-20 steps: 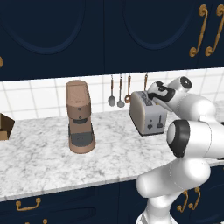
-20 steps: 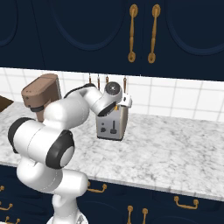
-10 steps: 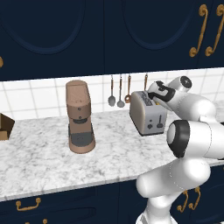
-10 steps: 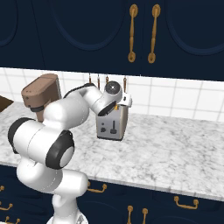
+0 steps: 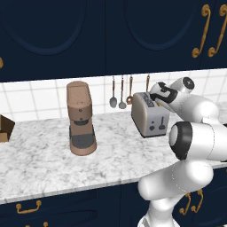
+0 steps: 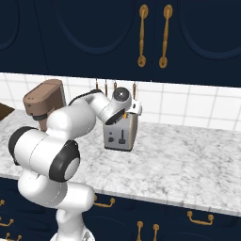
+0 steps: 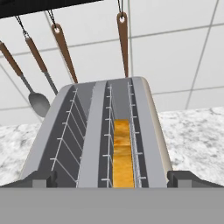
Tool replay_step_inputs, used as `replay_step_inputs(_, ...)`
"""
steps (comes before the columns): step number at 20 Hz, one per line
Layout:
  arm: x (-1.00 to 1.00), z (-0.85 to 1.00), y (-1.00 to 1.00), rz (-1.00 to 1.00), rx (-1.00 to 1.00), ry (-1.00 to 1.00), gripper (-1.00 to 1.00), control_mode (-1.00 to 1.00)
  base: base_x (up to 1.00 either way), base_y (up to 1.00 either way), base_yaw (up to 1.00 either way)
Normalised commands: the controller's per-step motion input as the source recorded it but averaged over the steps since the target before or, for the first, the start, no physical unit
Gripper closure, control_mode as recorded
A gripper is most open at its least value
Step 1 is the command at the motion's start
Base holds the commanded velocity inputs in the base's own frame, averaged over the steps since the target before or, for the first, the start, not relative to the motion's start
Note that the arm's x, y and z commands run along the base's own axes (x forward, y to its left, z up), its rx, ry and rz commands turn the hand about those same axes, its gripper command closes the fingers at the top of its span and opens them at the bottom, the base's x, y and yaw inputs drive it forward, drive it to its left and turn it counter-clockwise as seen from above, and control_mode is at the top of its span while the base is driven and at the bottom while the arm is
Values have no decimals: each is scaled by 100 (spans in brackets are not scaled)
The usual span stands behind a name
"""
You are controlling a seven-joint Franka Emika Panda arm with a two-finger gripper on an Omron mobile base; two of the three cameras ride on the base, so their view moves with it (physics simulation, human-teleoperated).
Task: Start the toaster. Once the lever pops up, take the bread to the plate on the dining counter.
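The silver toaster (image 5: 150,116) (image 6: 120,134) stands at the back of the marbled counter, its narrow end face turned toward me. On that face sits the dark lever (image 6: 123,136). The hand view looks down on the toaster's top (image 7: 89,140), where the bread (image 7: 122,153) sits low in the right slot, its tan edge up. My gripper (image 5: 160,96) (image 6: 126,113) (image 7: 112,179) hovers just above the toaster's near end, open, with one fingertip on each side of the body and nothing held. The plate and the dining counter are out of view.
A tall brown coffee machine (image 5: 81,119) (image 6: 43,101) stands left of the toaster. Several utensils (image 5: 121,92) (image 7: 61,48) hang on the tiled wall behind it. A brown box (image 5: 4,128) sits at the counter's far left. Navy cabinets hang overhead.
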Motion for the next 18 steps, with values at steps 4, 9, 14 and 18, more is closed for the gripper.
replay_step_inputs(4, 0, 0, 0, 0, 0, 0, -100, -100, 0, 0, 0)
replay_step_inputs(9, 0, 0, 0, 0, 0, 0, -100, -100, 0, 0, 0)
replay_step_inputs(14, 0, 0, 0, 0, 0, 0, -100, -100, 0, 0, 0)
replay_step_inputs(18, 0, 0, 0, 0, 0, 0, -100, -100, 0, 0, 0)
